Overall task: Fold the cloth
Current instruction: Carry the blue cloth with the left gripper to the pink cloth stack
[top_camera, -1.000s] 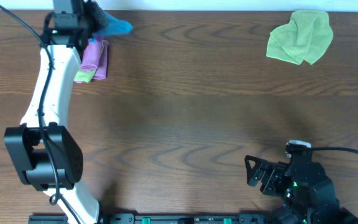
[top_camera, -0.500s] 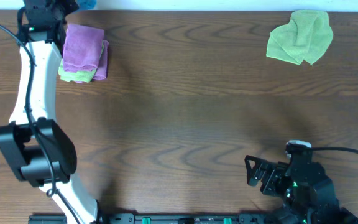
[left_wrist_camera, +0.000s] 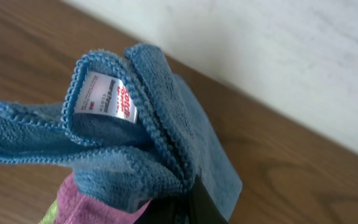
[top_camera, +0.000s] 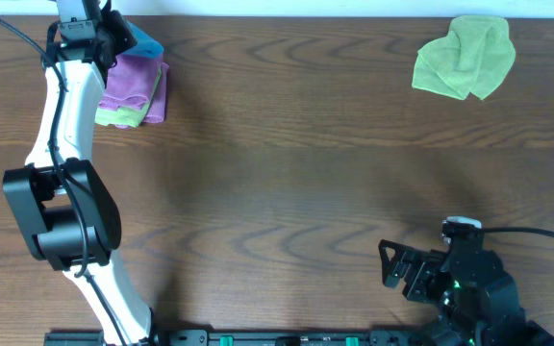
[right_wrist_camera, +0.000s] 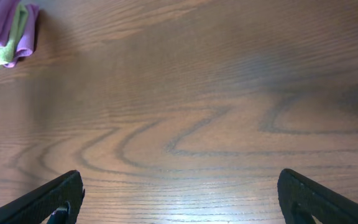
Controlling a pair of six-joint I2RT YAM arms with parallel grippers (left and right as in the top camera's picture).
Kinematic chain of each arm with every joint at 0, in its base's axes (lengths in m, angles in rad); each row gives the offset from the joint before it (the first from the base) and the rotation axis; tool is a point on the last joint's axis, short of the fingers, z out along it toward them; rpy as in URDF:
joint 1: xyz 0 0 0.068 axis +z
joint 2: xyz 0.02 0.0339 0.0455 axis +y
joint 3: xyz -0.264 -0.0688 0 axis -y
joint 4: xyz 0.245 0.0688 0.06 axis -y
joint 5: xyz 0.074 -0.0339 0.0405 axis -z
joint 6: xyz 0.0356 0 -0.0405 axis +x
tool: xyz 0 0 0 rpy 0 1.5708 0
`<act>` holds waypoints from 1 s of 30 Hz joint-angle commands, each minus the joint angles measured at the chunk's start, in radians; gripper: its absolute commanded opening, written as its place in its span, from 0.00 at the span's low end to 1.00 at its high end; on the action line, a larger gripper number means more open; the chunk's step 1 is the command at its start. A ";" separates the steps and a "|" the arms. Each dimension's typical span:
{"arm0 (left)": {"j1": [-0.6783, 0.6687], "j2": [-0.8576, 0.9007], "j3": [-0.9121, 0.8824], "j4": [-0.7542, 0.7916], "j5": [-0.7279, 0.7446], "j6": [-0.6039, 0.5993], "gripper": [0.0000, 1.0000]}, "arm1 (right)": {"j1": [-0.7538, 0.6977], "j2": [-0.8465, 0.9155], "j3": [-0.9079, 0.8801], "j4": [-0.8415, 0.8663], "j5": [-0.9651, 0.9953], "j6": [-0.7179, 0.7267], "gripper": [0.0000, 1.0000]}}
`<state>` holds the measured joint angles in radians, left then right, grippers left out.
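Note:
My left gripper (top_camera: 112, 40) is at the far left corner of the table, shut on a folded blue cloth (top_camera: 142, 42). In the left wrist view the blue cloth (left_wrist_camera: 135, 143) fills the left and middle of the frame, its white tag up, pinched in the jaws (left_wrist_camera: 185, 208). It hangs just over a stack of folded cloths, purple (top_camera: 135, 79) on lime green (top_camera: 118, 116). A crumpled green cloth (top_camera: 465, 56) lies at the far right. My right gripper (top_camera: 400, 269) rests open and empty near the front right edge; its fingers (right_wrist_camera: 179, 199) show wide apart.
The wooden table's far edge meets a white wall right behind the left gripper. The purple and green stack also shows in the right wrist view (right_wrist_camera: 5, 34) at the top left. Cables run along the front rail.
The left gripper moved a little left and down with the blue cloth, to over the purple stack. The right arm has not moved.

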<state>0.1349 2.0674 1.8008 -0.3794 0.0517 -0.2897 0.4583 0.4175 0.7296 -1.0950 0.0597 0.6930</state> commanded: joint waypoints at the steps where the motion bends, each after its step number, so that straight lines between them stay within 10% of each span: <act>1: 0.001 -0.032 0.022 -0.039 0.019 0.014 0.06 | -0.007 -0.003 0.001 0.000 0.003 0.010 0.99; 18: 0.002 -0.070 0.019 -0.316 0.019 0.021 0.06 | -0.007 -0.003 0.001 0.000 0.003 0.010 0.99; 24: 0.002 -0.070 0.019 -0.315 -0.006 0.026 0.41 | -0.007 -0.003 0.001 0.000 0.003 0.010 0.99; 30: 0.002 -0.070 0.020 -0.327 -0.008 0.044 0.43 | -0.007 -0.003 0.001 0.000 0.003 0.010 0.99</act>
<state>0.1349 2.0212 1.8015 -0.6991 0.0628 -0.2607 0.4583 0.4175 0.7296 -1.0950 0.0597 0.6930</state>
